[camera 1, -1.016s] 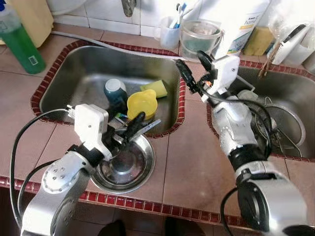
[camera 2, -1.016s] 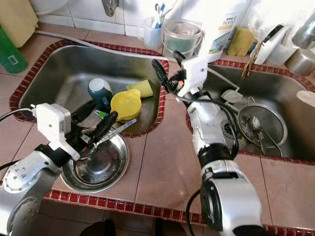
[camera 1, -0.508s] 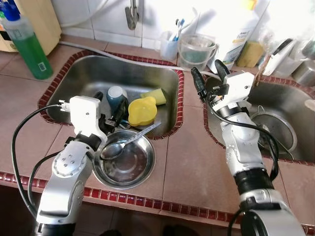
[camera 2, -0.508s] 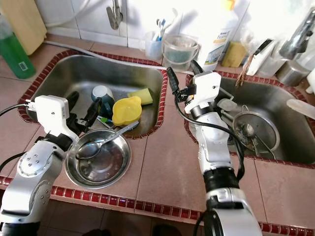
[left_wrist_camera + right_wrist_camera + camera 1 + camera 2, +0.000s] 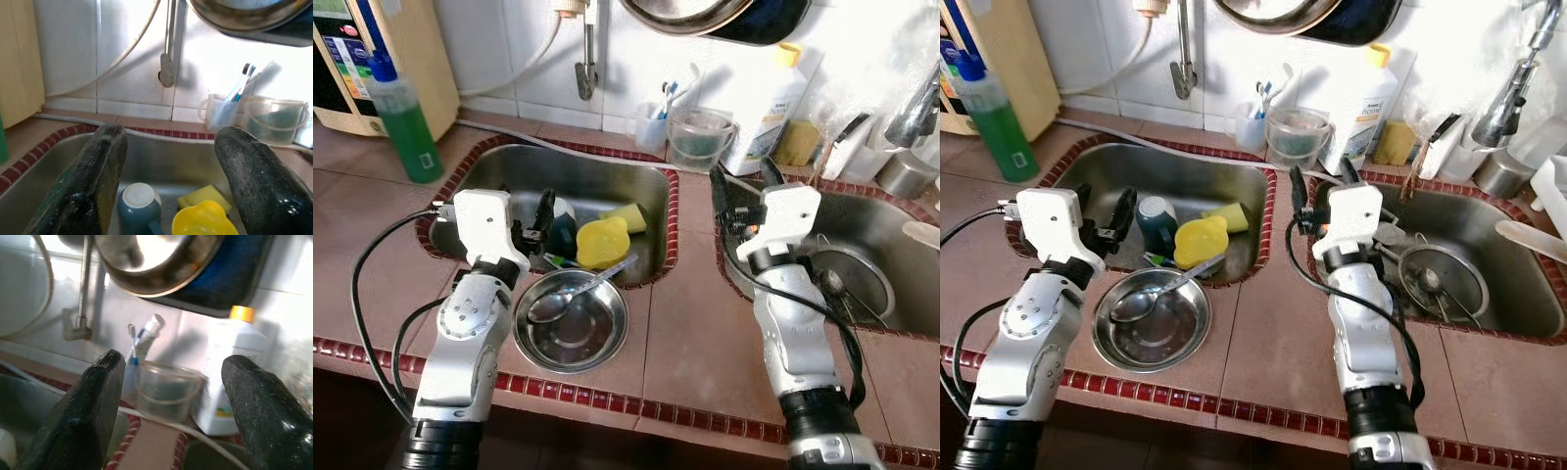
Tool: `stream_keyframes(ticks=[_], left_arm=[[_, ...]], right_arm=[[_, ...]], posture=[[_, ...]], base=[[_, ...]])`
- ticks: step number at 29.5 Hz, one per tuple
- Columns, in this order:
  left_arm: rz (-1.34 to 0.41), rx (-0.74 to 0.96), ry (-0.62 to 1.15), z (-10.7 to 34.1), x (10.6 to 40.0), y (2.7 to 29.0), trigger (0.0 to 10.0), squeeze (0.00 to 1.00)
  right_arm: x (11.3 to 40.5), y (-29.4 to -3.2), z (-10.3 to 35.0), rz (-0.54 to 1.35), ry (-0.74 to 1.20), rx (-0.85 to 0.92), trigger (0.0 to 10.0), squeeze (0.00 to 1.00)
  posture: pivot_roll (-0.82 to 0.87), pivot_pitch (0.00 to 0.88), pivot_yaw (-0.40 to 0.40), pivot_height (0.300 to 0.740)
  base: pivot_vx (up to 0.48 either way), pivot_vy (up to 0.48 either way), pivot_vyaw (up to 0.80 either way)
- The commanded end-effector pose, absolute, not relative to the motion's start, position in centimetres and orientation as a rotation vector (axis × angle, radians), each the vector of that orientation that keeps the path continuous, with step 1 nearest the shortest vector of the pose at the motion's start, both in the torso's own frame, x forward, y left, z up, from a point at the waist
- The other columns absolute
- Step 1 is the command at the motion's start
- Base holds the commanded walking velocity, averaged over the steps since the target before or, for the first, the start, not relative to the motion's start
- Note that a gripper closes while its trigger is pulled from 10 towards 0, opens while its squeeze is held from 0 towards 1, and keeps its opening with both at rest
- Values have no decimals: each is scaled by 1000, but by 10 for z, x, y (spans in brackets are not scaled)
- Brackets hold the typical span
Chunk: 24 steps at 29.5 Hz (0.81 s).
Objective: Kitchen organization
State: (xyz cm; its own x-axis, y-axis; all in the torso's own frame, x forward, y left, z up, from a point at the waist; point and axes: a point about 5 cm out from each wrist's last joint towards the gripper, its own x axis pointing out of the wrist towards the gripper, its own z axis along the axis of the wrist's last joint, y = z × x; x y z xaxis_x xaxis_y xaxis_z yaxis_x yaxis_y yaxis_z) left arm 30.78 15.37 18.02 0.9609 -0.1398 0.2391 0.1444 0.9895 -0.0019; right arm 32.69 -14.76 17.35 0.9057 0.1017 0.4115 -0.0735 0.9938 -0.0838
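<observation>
A steel bowl (image 5: 592, 345) sits on the tiled counter in front of the left sink. A spoon (image 5: 570, 295) lies in it, its handle over the far rim. My left gripper (image 5: 1102, 217) hangs open and empty above the sink's front left edge, just left of the bowl. In the left wrist view its fingers (image 5: 95, 181) point at the back wall, over a blue cup (image 5: 138, 203), a yellow cup (image 5: 205, 223) and a yellow sponge (image 5: 203, 196) in the sink. My right gripper (image 5: 1320, 184) is open and empty over the divider between the sinks.
A green bottle (image 5: 406, 127) stands at the back left. A toothbrush cup (image 5: 654, 125), a clear tub (image 5: 695, 139) and a white detergent bottle (image 5: 771, 103) line the back ledge. The right sink (image 5: 891, 211) holds a strainer (image 5: 847, 284). A pan hangs overhead (image 5: 705, 15).
The spoon has gone from my left gripper into the bowl, and that gripper has pulled back and up. The right gripper has drawn back. The camera has risen.
</observation>
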Motion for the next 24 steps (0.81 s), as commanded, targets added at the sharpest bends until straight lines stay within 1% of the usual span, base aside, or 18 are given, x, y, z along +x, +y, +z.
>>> stream_keyframes(ticks=[1, 6, 10, 20, 24], left_arm=[[-172, -24, -245, 179, 306, 149, 10000, 0], [-158, -11, -221, 165, 302, 150, 10000, 0], [-138, -42, -234, 159, 300, 154, 10000, 0], [-128, -36, -250, 155, 299, 157, 10000, 0], [-155, -50, -231, 143, 294, 156, 10000, 0]], right_arm=[[324, -151, 176, 62, -433, -61, 10000, 0], [312, -144, 159, 56, -388, -68, 10000, 0], [304, -138, 152, 46, -389, -106, 10000, 0], [296, -135, 151, 18, -406, -87, 10000, 0], [285, -131, 135, 8, -371, -76, 10000, 0]], posture=[[-162, 0, -44, 740], [-167, 0, -49, 740], [-172, 0, -51, 740], [-179, 0, -48, 740], [-189, 0, -39, 740]], base=[[0, 0, 0], [0, 0, 0], [0, 0, 0], [0, 0, 0], [0, 0, 0]])
